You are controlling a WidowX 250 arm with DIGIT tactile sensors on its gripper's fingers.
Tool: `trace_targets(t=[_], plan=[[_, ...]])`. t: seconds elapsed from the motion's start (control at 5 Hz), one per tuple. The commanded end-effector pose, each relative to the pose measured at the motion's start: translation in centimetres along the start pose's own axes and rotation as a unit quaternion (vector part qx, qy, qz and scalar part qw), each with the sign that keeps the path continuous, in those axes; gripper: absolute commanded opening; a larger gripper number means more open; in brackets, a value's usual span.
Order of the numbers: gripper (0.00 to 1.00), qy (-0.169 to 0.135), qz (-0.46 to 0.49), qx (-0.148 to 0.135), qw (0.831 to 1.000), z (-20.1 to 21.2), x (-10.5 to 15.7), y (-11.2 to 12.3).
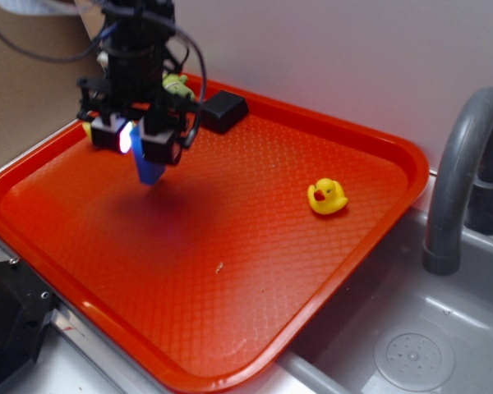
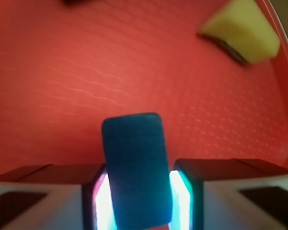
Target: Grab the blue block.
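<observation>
Above the far left part of the red tray [image 1: 329,271], in the exterior view, the pincer [image 1: 140,139] hangs with the blue block [image 1: 150,171] between its two pads. The block points down, its lower end is free and seems to be lifted off the tray, with a dark shadow below it. A black block [image 1: 222,111] lies just behind the arm, near the far rim. A yellow rubber duck [image 1: 327,197] sits well apart on the right side of the tray. A grey faucet [image 1: 456,180] stands beside the tray, over a sink.

In the wrist view, the blue block [image 2: 137,167] stands between the lit pads, slightly tilted, and both pads touch its long sides. So the pincer [image 2: 137,201] is closed narrow on the block. A yellow sponge [image 2: 242,31] lies near the tray rim at the upper right.

The block looks solid and stiff, with a matte, slightly rough surface, so I think it will not slip easily and will not be crushed. It seems light. The hold across the two long flat faces looks right to me; because of the small tilt, a grip nearer to the middle would be safer.
</observation>
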State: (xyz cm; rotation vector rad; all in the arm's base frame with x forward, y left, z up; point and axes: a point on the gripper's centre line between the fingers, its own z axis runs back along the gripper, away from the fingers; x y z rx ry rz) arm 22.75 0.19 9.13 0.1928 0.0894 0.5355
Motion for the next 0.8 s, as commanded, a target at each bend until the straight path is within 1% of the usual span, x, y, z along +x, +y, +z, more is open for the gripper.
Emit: trace_targets(t=[0.0, 0.2, 0.4, 0.6], plan=[[0.00, -0.059, -0.063, -0.148, 0.985, 11.2, -1.3, 0.5], [0.00, -0.073, -0.092, -0.191, 0.974, 14.1, -2.6, 1.8], [0.00, -0.090, -0.104, -0.204, 0.969, 15.9, -3.7, 3.5], [0.00, -0.092, -0.116, -0.189, 0.971, 15.6, -3.0, 3.9]])
